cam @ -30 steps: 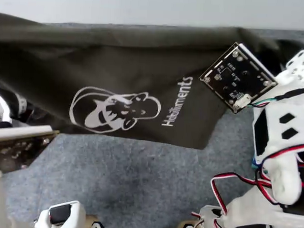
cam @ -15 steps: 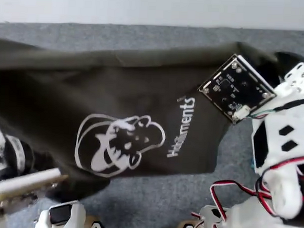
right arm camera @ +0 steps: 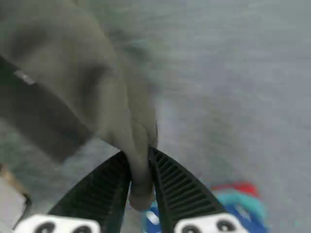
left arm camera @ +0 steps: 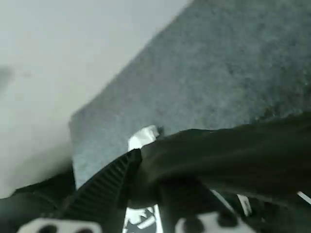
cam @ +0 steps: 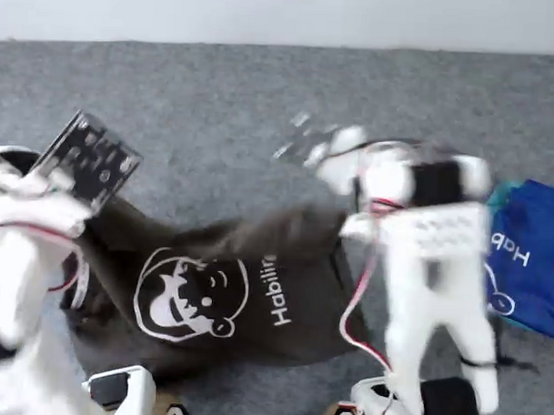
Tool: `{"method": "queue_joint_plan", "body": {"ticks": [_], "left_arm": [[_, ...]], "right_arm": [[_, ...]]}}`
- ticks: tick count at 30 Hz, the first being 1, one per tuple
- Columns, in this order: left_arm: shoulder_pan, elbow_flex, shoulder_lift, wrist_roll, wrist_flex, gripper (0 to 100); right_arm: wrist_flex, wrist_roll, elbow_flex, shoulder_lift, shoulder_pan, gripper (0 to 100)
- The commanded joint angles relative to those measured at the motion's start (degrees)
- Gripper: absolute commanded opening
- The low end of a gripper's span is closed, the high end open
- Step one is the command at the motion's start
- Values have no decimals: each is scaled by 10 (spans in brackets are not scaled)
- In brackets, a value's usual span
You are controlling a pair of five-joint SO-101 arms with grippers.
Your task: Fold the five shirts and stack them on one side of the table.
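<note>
Dark olive fabric, the shirt (cam: 210, 296) with the white printed emblem, is lying bunched on the near left part of the grey table (cam: 217, 96), with two of its edges lifted. The right gripper (right arm camera: 140, 160) is pinching a thick fold of it between its ribbed fingers (right arm camera: 172, 187). The left gripper (left arm camera: 141, 162) is carrying the cloth draped over its ribbed finger (left arm camera: 104, 182) and appears to be clamping it, though its second finger is hiding under the fabric.

Risks, as judged: the right grip is sitting on a rolled wad rather than a clean hem. Under tension the fold is liable to be slipping out, or several layers are going to be travelling together and spoiling the crease. Slack cloth is heaping between the two holds. An uneven pull is likely to be twisting the garment rather than flattening it.

Surroundings: a blue shirt (cam: 530, 271) is lying at the right edge of the table, just beside the right arm (cam: 430, 267). A sweep to that side is risking dragging it along. The left arm (cam: 20, 253) is standing over the olive shirt's left end. Loose red and white cables (cam: 351, 310) are hanging near the cloth, where they could be snagging.
</note>
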State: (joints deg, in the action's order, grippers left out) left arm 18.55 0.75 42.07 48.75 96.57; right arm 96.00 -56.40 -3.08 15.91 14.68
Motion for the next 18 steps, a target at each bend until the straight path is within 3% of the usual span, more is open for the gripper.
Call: {"method": "queue_joint_plan", "body": {"ticks": [1,9,18], "left_arm": [[-1,-162,0,6,-72,14],[4,-393,0,4,-315,14],[62,-429,0,-57,-454,14]], "right_arm": [[-122,7,-91,-37,18,9],[-357,6,-57,-204,17,9],[-518,31,155,-385,16,13]]}}
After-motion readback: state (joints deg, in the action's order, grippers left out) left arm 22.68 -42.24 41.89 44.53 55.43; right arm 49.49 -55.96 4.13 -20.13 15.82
